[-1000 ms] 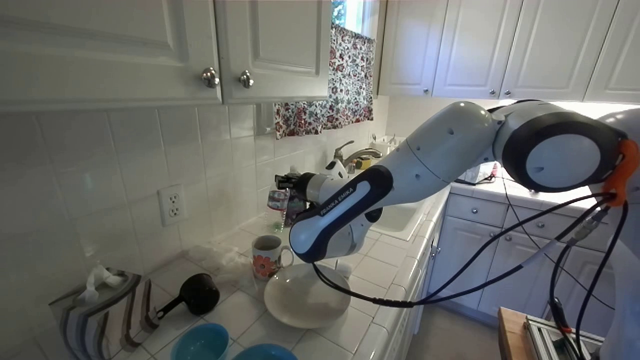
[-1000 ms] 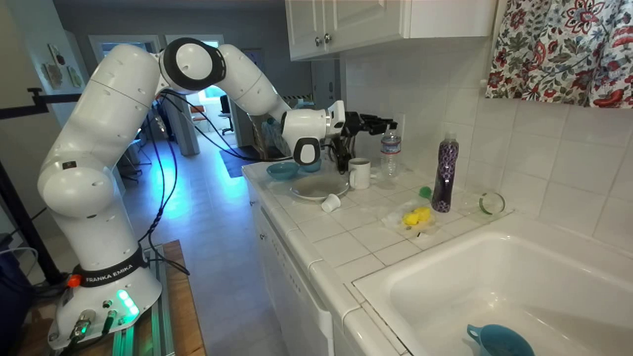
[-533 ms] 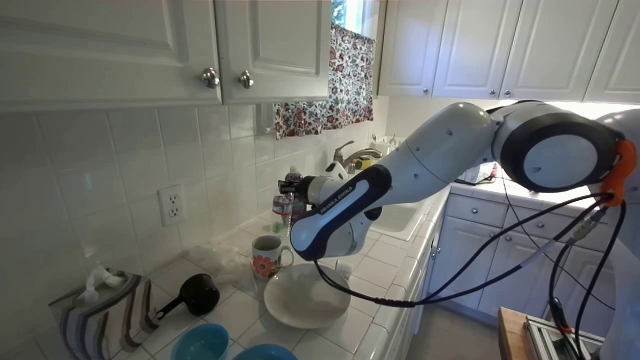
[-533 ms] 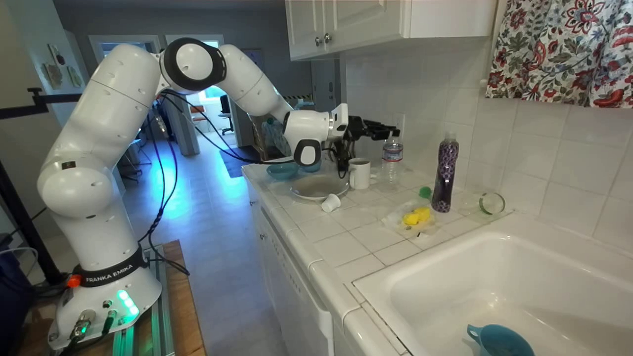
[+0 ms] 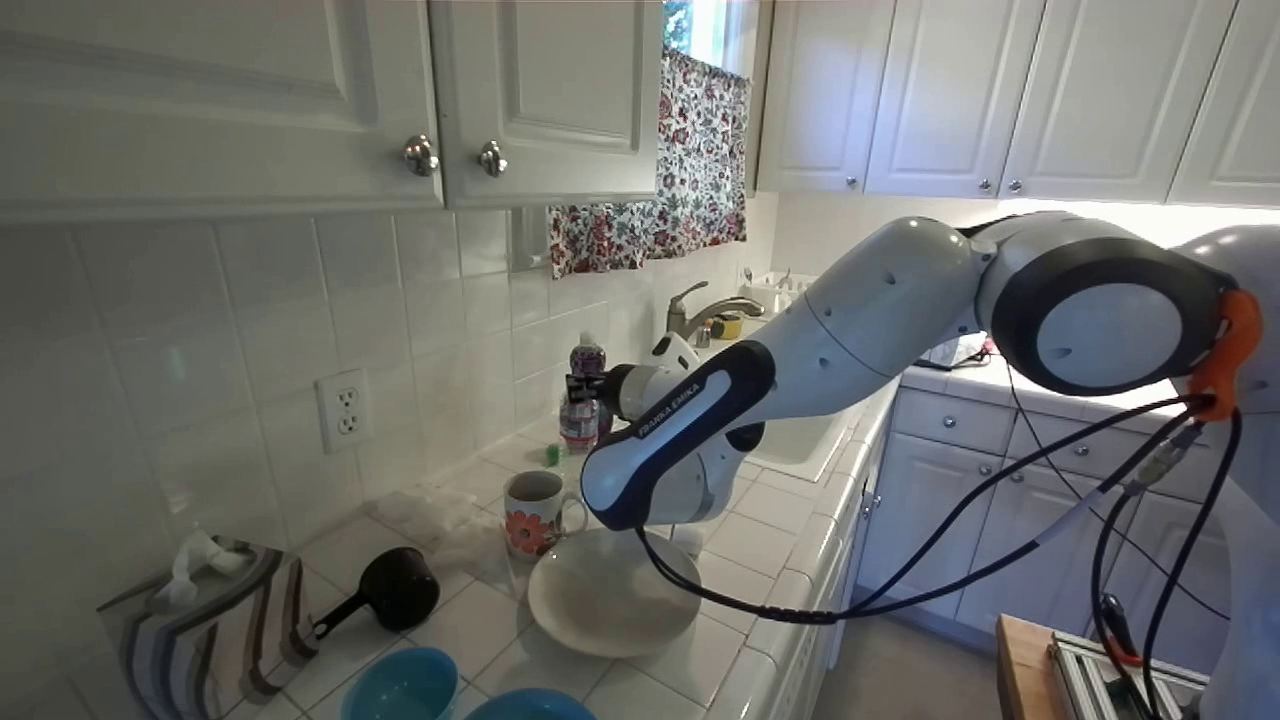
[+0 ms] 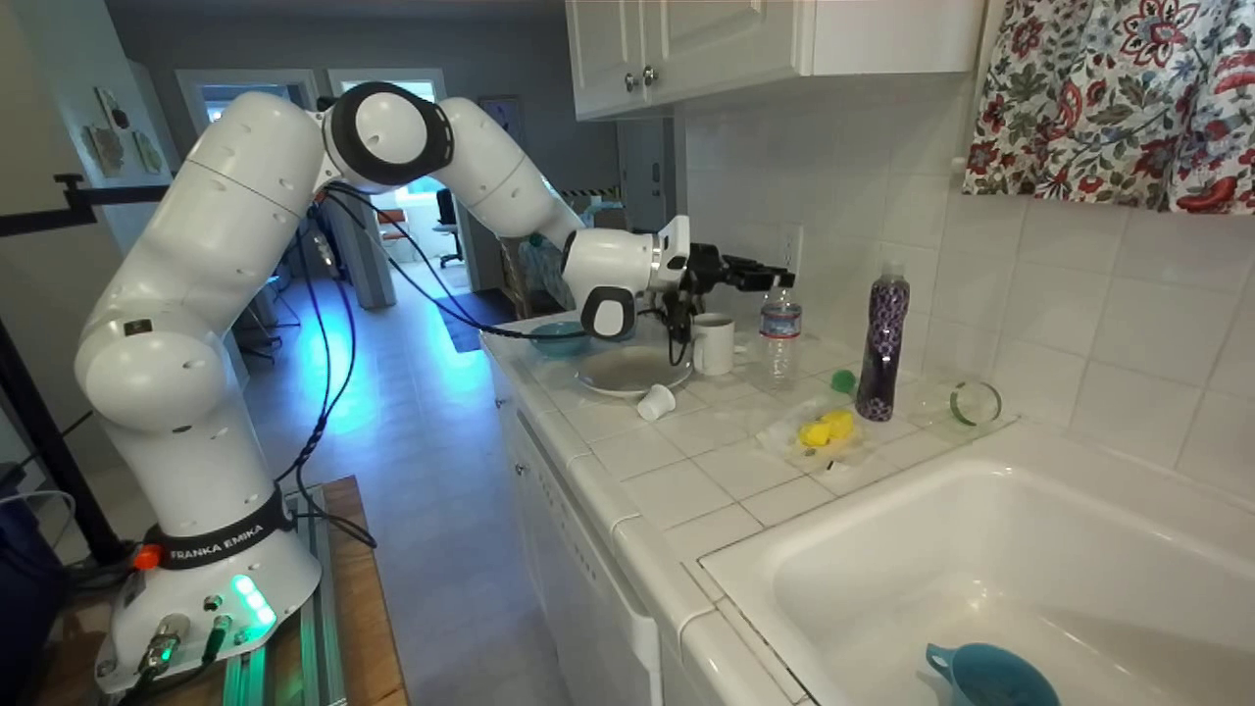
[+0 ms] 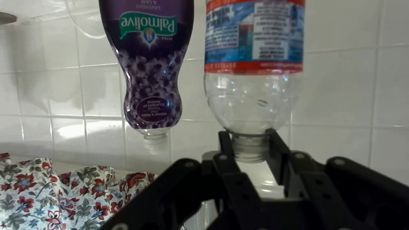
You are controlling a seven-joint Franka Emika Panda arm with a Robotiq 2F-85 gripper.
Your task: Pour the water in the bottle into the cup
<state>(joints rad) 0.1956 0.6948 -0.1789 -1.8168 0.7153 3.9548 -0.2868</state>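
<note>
The clear water bottle with the red and blue label shows in both exterior views (image 5: 578, 425) (image 6: 780, 324) and in the upside-down wrist view (image 7: 255, 41). My gripper (image 6: 784, 278) is shut around its neck, as the wrist view shows (image 7: 249, 133). The bottle is upright, low over the counter; I cannot tell whether its base touches, nor the water level. The mug with the red flower (image 5: 532, 515) stands upright beside it; its plain side shows in an exterior view (image 6: 713, 345). The dark purple bottle (image 6: 882, 343), labelled Palmolive, stands apart (image 7: 153, 64).
A white dish (image 5: 612, 605) sits beside the mug, with a small white cup (image 6: 656, 402) on its side. A yellow item (image 6: 827, 428), a green piece (image 6: 843, 380) and a glass jar (image 6: 976, 403) lie by the sink (image 6: 980, 520). A black pan (image 5: 400, 588) and blue bowls (image 5: 405, 685) lie nearer.
My gripper has moved down and a little toward the sink, with the clear bottle moving along in it. The mug, dish and purple bottle have not moved.
</note>
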